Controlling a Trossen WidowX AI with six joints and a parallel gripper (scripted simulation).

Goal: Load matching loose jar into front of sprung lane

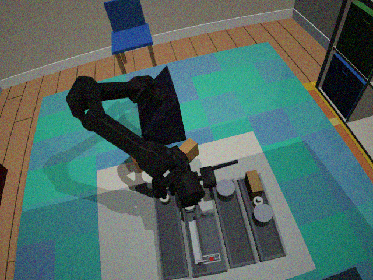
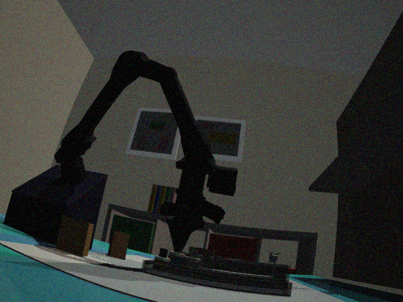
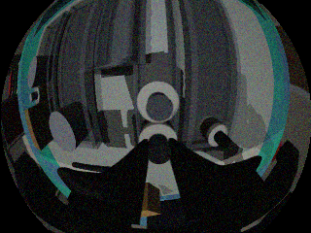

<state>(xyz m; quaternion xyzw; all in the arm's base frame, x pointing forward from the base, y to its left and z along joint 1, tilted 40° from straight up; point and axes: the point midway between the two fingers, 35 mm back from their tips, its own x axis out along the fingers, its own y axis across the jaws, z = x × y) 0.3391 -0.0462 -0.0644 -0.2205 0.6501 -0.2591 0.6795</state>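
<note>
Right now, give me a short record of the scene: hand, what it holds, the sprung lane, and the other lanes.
hand: shut on a white-lidded jar, at the sprung lane's front end
sprung lane: second from left; matching jar just ahead of the held one
leftmost lane: small white jar
right lanes: grey discs, brown block
</note>
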